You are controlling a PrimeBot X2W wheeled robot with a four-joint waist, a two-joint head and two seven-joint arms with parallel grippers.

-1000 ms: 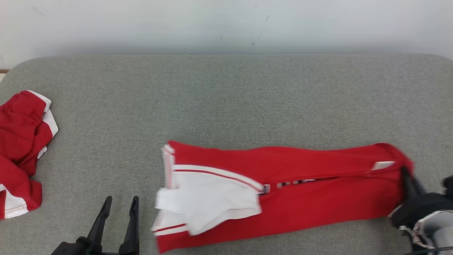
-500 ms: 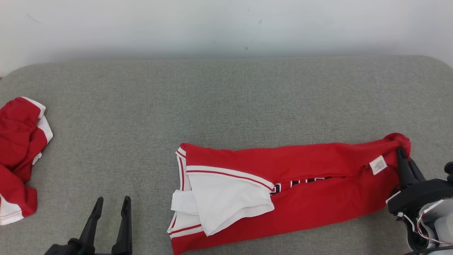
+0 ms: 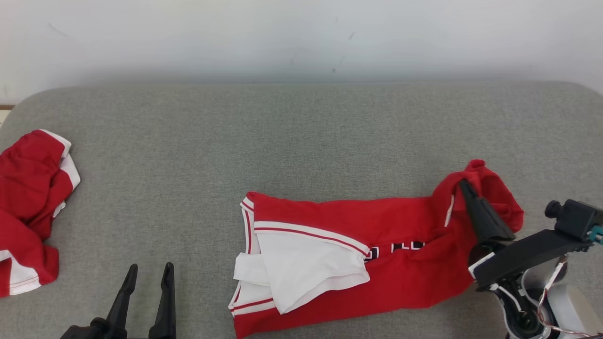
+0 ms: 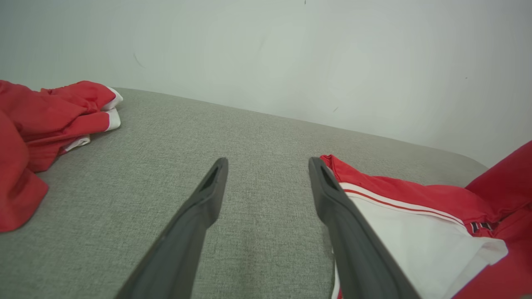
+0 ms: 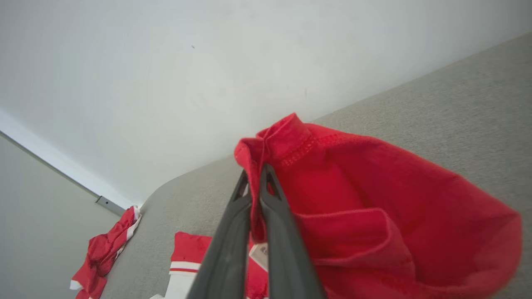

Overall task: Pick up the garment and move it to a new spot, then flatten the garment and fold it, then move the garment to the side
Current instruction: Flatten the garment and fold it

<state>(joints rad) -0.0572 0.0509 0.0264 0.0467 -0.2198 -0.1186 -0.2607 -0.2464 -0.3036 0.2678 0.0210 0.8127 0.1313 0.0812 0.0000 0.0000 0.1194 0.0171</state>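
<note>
Frame right: the right gripper (image 3: 464, 184) pinches the garment (image 3: 410, 278) at a bunched red edge, jaws pressed together. Lower left, the left gripper (image 3: 150, 269) gapes wide, holding nothing.

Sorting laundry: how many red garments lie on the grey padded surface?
2. A red jersey with white panels lies centre-right, one end in the right gripper; a smaller crumpled red garment lies far left.
</note>
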